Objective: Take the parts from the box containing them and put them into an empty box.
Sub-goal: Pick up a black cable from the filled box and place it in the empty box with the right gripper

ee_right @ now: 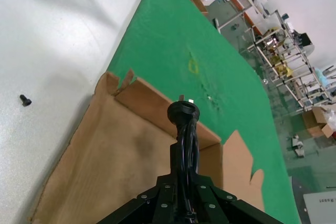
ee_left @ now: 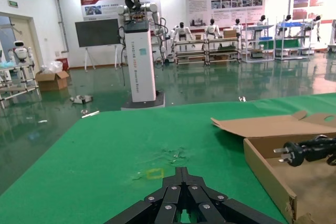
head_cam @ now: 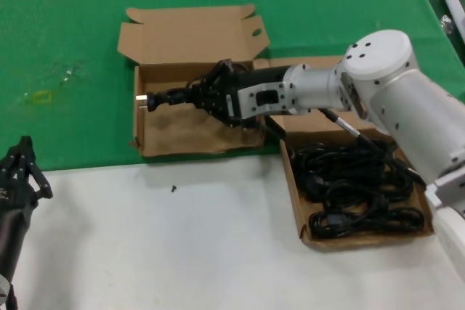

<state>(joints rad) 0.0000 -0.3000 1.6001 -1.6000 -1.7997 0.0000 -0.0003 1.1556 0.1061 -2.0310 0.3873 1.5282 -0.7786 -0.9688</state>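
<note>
A black coiled power cord (head_cam: 171,97) hangs over the open empty box (head_cam: 182,132), plug end pointing toward the box's left wall. My right gripper (head_cam: 202,94) is shut on this cord (ee_right: 184,116), above the box floor (ee_right: 115,150). The box containing the parts (head_cam: 293,194) sits to the right, with several black cords (head_cam: 356,183) tangled inside. At the lower left, over the white table, my left gripper (head_cam: 25,168) is shut and holds nothing. In the left wrist view its fingertips (ee_left: 182,171) point across the green mat, and the held plug (ee_left: 294,153) shows over the empty box (ee_left: 265,174).
The box of cords straddles the edge between the green mat (head_cam: 73,34) and the white table (head_cam: 182,252). The empty box's lid (head_cam: 192,34) stands open at the back. A small black screw (head_cam: 174,189) lies on the white table in front of it.
</note>
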